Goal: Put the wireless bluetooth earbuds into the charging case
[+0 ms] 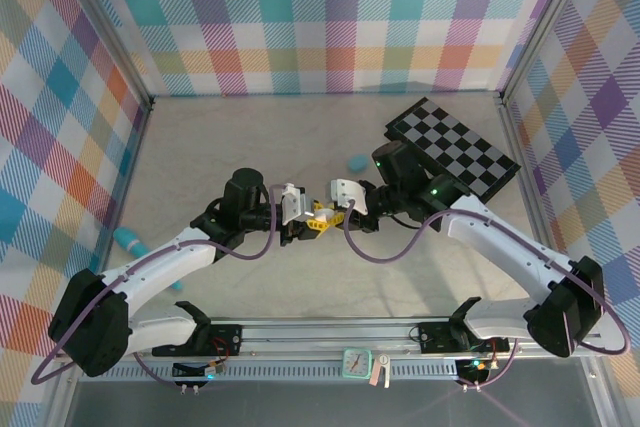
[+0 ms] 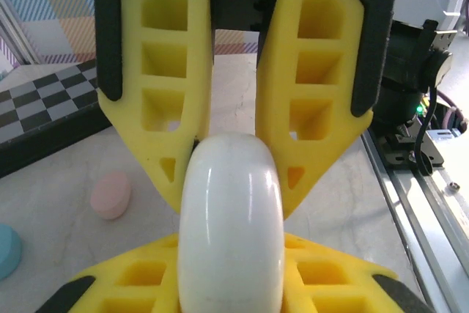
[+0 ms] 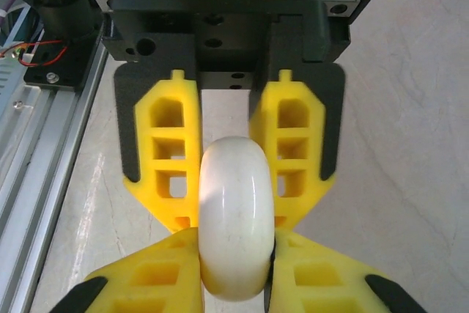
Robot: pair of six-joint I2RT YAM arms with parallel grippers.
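A white oval charging case (image 2: 231, 225), closed, is held in mid-air over the middle of the table between both grippers. My left gripper (image 1: 306, 217) is shut on one end and my right gripper (image 1: 332, 215) on the other, the two facing each other. In the left wrist view my left gripper (image 2: 231, 258) clamps the near end of the case. The right wrist view has my right gripper (image 3: 234, 251) clamping the case (image 3: 236, 210), with the left arm's yellow fingers (image 3: 170, 159) beyond it. The tiny earbuds are hidden or out of view.
A black-and-white checkered board (image 1: 455, 152) lies at the back right. A teal oval piece (image 1: 357, 161) sits near it, and another teal piece (image 1: 130, 240) lies at the far left. A pink oval piece (image 2: 111, 196) rests on the table. The metal rail (image 1: 330, 332) runs along the front.
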